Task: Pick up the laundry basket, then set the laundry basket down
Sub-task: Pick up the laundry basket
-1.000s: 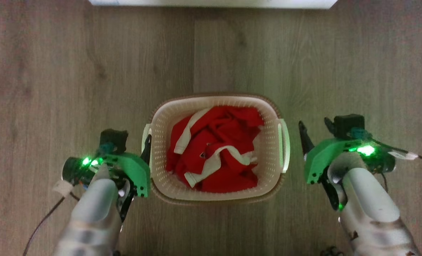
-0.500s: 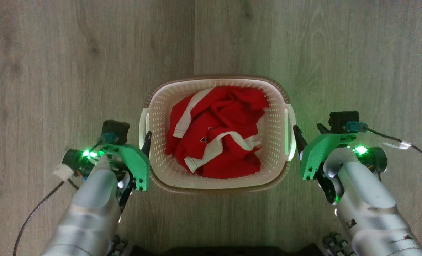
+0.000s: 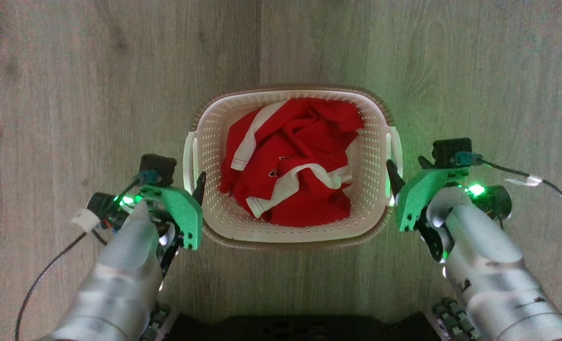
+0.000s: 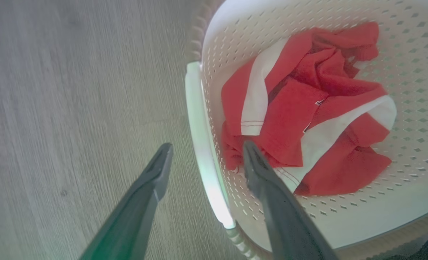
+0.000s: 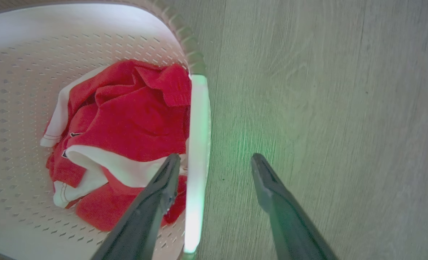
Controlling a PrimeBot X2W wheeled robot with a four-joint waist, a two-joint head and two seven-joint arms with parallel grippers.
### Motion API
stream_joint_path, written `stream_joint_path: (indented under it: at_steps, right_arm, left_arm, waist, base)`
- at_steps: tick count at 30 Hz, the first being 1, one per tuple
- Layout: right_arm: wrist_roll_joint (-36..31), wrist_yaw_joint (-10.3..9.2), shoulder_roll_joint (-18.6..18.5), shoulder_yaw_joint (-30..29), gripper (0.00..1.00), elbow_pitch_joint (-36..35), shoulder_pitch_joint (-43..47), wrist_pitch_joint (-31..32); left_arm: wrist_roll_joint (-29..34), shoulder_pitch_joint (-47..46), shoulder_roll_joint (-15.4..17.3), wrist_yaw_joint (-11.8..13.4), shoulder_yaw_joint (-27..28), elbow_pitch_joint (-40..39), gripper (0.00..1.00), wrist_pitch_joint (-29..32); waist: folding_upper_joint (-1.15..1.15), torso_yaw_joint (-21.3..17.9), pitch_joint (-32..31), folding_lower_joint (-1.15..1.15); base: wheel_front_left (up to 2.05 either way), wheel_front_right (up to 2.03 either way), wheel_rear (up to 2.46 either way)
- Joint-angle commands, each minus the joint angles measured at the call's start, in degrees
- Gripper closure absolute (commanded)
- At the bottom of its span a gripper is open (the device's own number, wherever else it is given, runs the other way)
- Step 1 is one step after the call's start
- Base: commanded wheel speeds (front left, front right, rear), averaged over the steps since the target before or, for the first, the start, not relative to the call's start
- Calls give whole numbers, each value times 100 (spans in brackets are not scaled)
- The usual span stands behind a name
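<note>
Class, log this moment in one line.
phase: pre-grasp | left tool: open, straddling left handle | right tool: open, straddling right handle | laundry basket: on floor, garment inside

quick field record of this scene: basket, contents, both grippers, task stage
basket: laundry basket, upright, appears to rest on the wooden floor
contents: red-and-white garment, crumpled inside
left gripper: open, one finger either side of the left handle
right gripper: open, one finger either side of the right handle
stage: neither handle clamped, pick-up not yet done
</note>
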Motion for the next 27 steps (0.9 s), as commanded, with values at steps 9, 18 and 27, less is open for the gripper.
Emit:
stream_joint_path:
  at_steps: [9, 18, 27]
  right_arm:
    - [220, 41, 48, 323, 0, 115, -74, -89]
    - [310, 41, 48, 473, 0, 274, -180, -80]
    - [383, 41, 48, 556, 0, 375, -247, -91]
  left_arm:
    - [-309, -196, 128, -40, -160, 140, 0, -48]
    - [-588, -288, 128, -50, -409, 258, 0, -40]
    - [-853, -352, 128, -79, -611, 343, 0, 49]
  waist:
    - [0, 20, 217, -1]
    - [0, 45, 296, -1]
    - [0, 36, 357, -1]
  base:
    - [0, 0, 0]
    - [0, 0, 0]
    - [0, 0, 0]
